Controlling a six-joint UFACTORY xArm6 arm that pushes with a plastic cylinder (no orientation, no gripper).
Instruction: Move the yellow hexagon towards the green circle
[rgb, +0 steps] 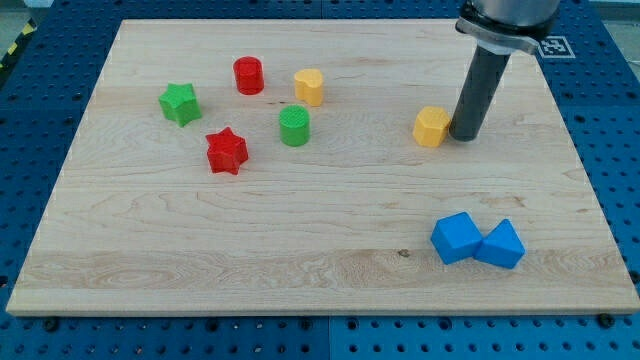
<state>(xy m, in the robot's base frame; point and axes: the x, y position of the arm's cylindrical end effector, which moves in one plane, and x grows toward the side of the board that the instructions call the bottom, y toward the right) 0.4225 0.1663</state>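
The yellow hexagon (432, 127) lies right of the board's middle. The green circle (294, 126) stands well to its left, at about the same height in the view. My tip (464, 137) rests on the board right against the hexagon's right side, on the side away from the green circle. The dark rod rises from it toward the view's top right.
A second yellow block (309, 87) sits just above the green circle. A red cylinder (248, 75), a green star (180, 103) and a red star (227, 150) lie further left. Two blue blocks (457, 237) (500, 244) touch each other at the lower right. The wooden board (320, 280) lies on a blue perforated table.
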